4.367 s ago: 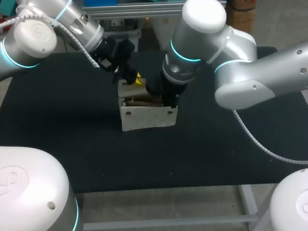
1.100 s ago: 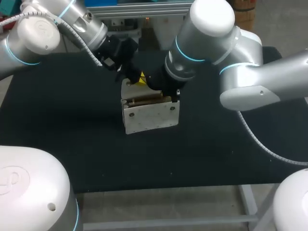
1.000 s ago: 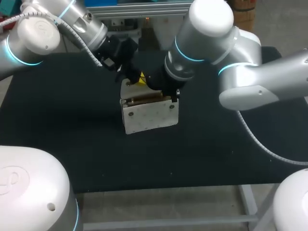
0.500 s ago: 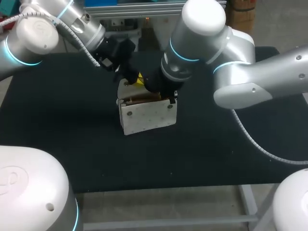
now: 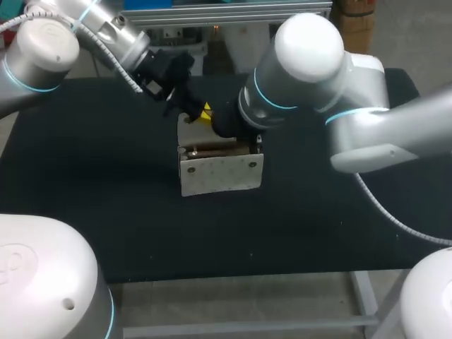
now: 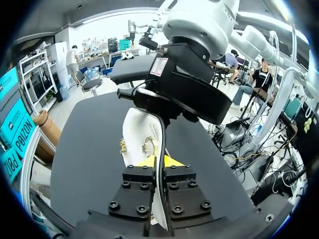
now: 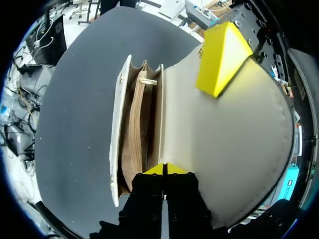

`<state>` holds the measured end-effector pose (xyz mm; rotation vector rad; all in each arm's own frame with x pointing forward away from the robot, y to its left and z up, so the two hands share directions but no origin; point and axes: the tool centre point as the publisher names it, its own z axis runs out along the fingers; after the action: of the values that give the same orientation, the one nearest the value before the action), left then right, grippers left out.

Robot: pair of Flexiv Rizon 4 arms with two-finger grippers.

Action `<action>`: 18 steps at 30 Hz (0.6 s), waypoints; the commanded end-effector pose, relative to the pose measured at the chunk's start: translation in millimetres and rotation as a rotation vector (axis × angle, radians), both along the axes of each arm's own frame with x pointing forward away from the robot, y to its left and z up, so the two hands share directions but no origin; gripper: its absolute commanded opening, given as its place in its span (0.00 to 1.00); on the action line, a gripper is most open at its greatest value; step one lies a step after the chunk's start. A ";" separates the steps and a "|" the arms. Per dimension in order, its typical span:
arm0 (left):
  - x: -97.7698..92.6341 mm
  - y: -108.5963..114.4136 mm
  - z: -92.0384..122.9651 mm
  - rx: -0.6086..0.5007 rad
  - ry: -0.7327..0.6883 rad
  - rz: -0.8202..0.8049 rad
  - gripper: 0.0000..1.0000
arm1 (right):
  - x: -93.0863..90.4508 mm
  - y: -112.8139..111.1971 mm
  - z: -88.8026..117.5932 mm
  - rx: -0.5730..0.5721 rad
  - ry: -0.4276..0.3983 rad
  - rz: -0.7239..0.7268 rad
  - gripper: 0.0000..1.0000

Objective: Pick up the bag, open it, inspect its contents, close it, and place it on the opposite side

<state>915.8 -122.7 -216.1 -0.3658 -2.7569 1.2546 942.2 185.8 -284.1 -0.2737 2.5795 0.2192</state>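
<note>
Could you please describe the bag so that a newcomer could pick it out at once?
On the black table, look where the left gripper and right gripper meet. The bag stands between them, flap lifted. Nothing else there is white and boxy with a tan lining.

The bench point(image 5: 92, 212) has a flat, matte black top that fills most of the head view, and its near edge runs straight across. Below that edge is a pale grey metal frame point(image 5: 247, 326), with a slanted strut point(image 5: 364, 296) under the near right corner. In both wrist views the top looks dark grey under soft, even light.
</note>
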 end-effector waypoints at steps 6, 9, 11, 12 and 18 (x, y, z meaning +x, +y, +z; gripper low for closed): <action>17.4 2.0 -9.8 -0.079 0.122 -0.062 0.00 | -4.1 0.2 -3.8 0.028 -0.076 -0.006 0.00; 17.4 3.2 -10.8 -0.077 0.115 -0.051 0.00 | -4.7 -0.2 -2.7 0.030 -0.082 -0.007 0.00; 17.3 3.5 -10.8 -0.068 0.100 -0.037 0.00 | -4.9 -0.6 -1.6 0.031 -0.085 -0.007 0.00; 17.3 3.7 -10.4 -0.049 0.080 -0.024 0.00 | -4.9 -1.0 -0.8 0.031 -0.088 -0.008 0.00; 20.8 2.2 -6.5 -0.012 -0.022 0.036 0.00 | -7.0 -5.2 8.1 0.047 -0.116 -0.016 0.00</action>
<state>946.6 -119.4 -228.9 -0.3713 -2.6972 1.2912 940.2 185.6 -277.7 -0.2435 2.4754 0.2393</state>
